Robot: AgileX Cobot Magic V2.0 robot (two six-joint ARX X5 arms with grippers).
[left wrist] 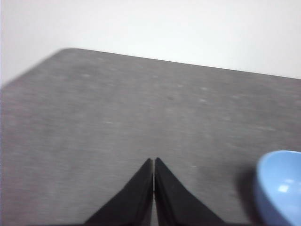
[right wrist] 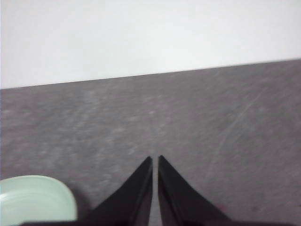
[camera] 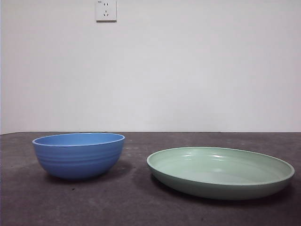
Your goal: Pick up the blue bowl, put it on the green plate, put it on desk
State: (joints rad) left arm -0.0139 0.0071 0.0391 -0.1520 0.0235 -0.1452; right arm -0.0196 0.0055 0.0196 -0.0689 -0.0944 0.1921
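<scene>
While both arms are waiting above the desk [camera: 136, 207], the blue bowl [camera: 79, 155] is sitting upright beside the green plate [camera: 220, 171], the two near but apart. The left gripper [left wrist: 154, 161] and right gripper [right wrist: 154, 159] are each holding their fingers together, gripping nothing.

Plain white wall [camera: 197, 70], white wall socket [camera: 106, 10]
</scene>
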